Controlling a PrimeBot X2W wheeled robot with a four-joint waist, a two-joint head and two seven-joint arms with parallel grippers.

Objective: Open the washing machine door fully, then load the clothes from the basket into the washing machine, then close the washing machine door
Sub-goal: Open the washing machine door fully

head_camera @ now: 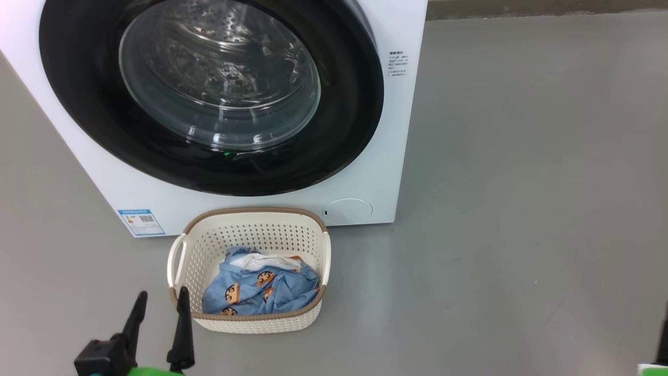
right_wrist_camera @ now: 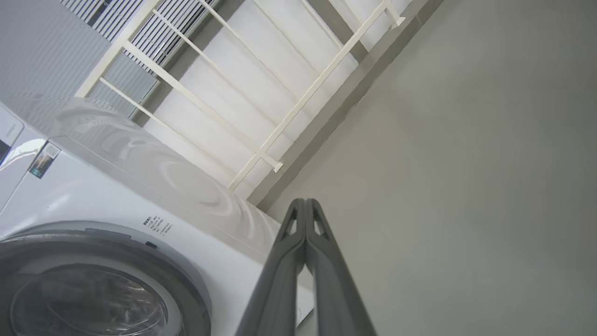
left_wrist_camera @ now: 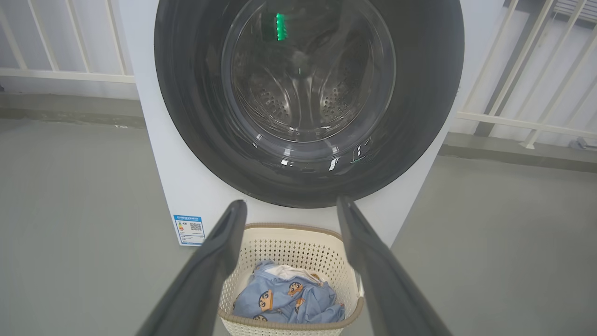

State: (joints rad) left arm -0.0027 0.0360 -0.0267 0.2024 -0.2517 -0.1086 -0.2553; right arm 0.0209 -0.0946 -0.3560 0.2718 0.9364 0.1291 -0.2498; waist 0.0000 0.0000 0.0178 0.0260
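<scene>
The white washing machine (head_camera: 365, 156) stands on the floor with its round black-rimmed door (head_camera: 209, 94) shut against the front. In front of it sits the cream basket (head_camera: 250, 216) holding the light blue clothes (head_camera: 261, 290). My left gripper (head_camera: 162, 300) is open, low at the basket's near left corner, with nothing between its fingers; in the left wrist view the left gripper (left_wrist_camera: 291, 207) points at the door (left_wrist_camera: 308, 102) above the basket (left_wrist_camera: 289, 233) and clothes (left_wrist_camera: 289, 298). My right gripper (right_wrist_camera: 305, 205) is shut on nothing, to the right of the washing machine (right_wrist_camera: 140, 196), over bare floor.
Grey floor (head_camera: 522, 209) spreads to the right of the machine. A white railing (right_wrist_camera: 280, 121) and wall run behind the machine. A blue label sticker (head_camera: 141, 222) and a round cover (head_camera: 347, 210) sit low on its front.
</scene>
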